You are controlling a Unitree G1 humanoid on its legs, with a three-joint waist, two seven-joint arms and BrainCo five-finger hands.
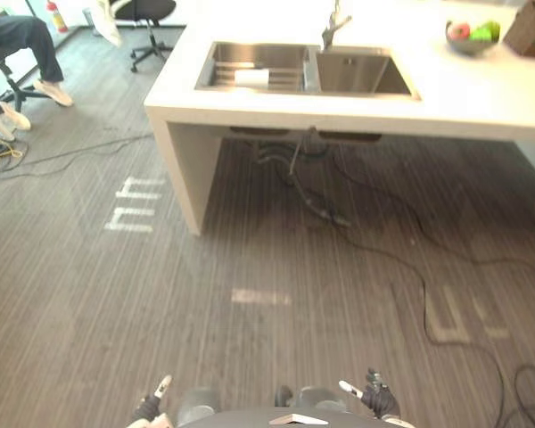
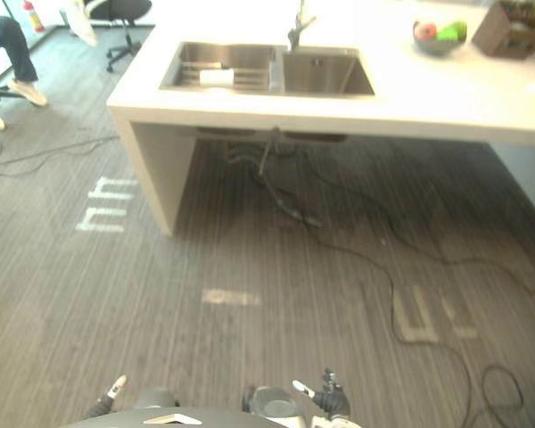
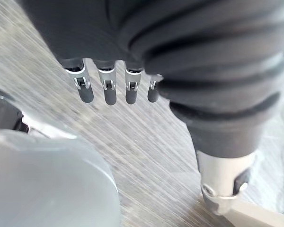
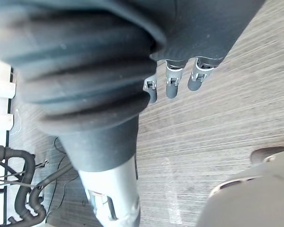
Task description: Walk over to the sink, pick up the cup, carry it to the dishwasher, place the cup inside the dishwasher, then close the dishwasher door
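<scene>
A white cup (image 1: 251,78) lies on its side in the left basin of the steel double sink (image 1: 357,89), set in a white counter well ahead of me. My left hand (image 1: 148,408) and right hand (image 1: 377,398) hang low at my sides, far from the sink. In the wrist views the left hand's fingers (image 3: 109,91) and the right hand's fingers (image 4: 172,86) point slantingly down at the wood-grain floor. Both hands are open and hold nothing.
A faucet (image 1: 333,27) stands behind the sink. A fruit bowl (image 1: 471,36) and a brown box (image 1: 530,28) sit on the counter's right. Black cables (image 1: 401,259) trail across the floor under the counter. A seated person (image 1: 18,53) and an office chair (image 1: 147,22) are at the back left.
</scene>
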